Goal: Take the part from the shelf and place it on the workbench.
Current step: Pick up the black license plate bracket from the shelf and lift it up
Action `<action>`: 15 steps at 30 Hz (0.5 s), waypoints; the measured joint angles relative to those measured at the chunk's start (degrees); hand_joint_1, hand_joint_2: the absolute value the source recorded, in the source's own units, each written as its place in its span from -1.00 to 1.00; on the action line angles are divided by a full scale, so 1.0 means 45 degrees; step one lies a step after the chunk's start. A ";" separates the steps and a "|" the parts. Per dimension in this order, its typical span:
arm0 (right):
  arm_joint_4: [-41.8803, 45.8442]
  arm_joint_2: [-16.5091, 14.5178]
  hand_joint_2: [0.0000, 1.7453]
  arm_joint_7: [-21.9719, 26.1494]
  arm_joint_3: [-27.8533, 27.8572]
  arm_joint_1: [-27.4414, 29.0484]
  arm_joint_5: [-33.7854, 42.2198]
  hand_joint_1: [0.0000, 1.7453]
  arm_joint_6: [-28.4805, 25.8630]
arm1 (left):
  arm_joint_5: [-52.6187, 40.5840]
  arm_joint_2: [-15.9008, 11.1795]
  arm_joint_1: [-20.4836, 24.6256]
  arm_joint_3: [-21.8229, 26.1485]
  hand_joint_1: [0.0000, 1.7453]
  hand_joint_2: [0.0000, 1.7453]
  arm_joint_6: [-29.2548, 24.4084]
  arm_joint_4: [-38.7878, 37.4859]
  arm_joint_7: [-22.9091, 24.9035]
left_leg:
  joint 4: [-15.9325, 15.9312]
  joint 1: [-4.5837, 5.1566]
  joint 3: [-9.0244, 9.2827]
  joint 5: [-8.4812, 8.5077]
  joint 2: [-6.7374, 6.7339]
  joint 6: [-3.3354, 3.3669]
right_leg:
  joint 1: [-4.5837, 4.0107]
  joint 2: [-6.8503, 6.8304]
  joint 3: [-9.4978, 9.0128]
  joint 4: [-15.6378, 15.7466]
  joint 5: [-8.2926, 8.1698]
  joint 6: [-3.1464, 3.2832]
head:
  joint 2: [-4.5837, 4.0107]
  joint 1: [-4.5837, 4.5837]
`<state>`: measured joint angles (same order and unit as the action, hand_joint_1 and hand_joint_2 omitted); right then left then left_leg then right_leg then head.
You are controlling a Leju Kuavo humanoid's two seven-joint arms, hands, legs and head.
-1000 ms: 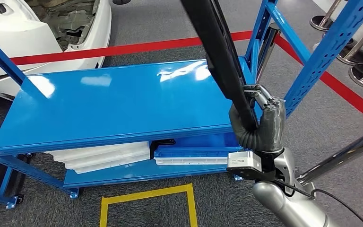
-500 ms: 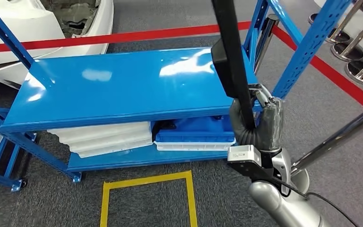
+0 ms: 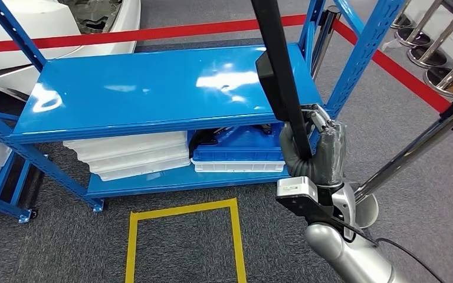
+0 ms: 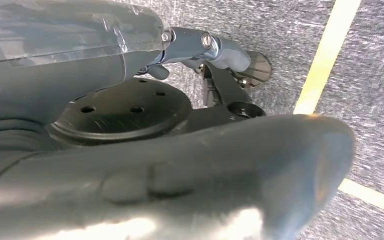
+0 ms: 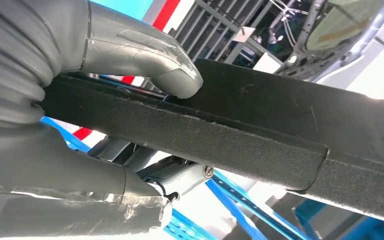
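Observation:
The part is a long black felt-covered bar. My right hand grips it near its lower end, just off the front right corner of the blue shelf, and the bar rises steeply past the top of the head view. In the right wrist view the thumb presses across the part. My left hand hangs over grey carpet with its fingers apart and nothing in it.
White trays and a blue tray lie on the lower shelf. Blue uprights stand close behind my right hand. A metal pole slants at the right. A yellow floor square lies before the shelf, red tape behind.
The whole picture has shifted, so the camera has moved; the shelf now sits higher. My right hand keeps its grip on the part, which stands more upright.

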<state>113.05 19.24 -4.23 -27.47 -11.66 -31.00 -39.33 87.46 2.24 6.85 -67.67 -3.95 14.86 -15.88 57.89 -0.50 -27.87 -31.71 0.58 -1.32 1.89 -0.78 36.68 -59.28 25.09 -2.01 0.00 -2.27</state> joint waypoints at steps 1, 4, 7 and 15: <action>-0.0004 0.0000 1.00 -0.0007 0.0000 0.0005 0.0001 1.00 -0.0001 | 0.0000 0.0001 -0.0009 0.0000 -1.00 -1.00 0.0001 0.0000 -0.0002 | -0.0056 -0.0003 -0.0051 0.0074 -0.0015 0.0119 | 0.0013 0.0008 0.0023 0.0047 -0.0090 -0.0116 | 0.0000 -0.0005; -0.0018 0.0002 1.00 -0.0026 0.0000 0.0014 0.0009 1.00 -0.0005 | -0.0001 0.0002 -0.0008 0.0000 -1.00 -1.00 0.0006 0.0000 -0.0005 | -0.0162 -0.0018 -0.0353 0.0453 -0.0135 0.0491 | 0.0027 0.0047 0.0309 -0.0608 0.0745 -0.0265 | 0.0000 -0.0112; -0.0030 0.0002 1.00 -0.0046 0.0000 0.0025 0.0016 1.00 -0.0009 | -0.0001 0.0002 0.0004 0.0000 -1.00 -1.00 0.0010 0.0000 -0.0005 | -0.0038 0.0114 -0.0865 0.0755 -0.0202 0.0708 | -0.0041 0.0079 0.0863 -0.2984 0.2357 -0.0234 | 0.0000 -0.0267; -0.0113 -0.0007 1.00 -0.0123 0.0030 0.0045 -0.0066 1.00 -0.0009 | -0.0005 0.0022 0.0010 0.0000 -1.00 -1.00 0.0033 0.0000 0.0012 | 0.0430 0.0308 -0.1911 0.1393 -0.0217 0.0569 | -0.0374 0.0124 -0.1865 0.0066 0.1449 0.0232 | 0.0000 -0.0295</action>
<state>112.54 19.21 -4.79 -27.34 -11.46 -31.30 -39.36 87.43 2.34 6.90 -67.67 -3.80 14.86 -15.82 59.82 0.88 -36.47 -25.44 -0.40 1.23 0.21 -0.23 28.28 -58.98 31.61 -0.96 0.00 -3.60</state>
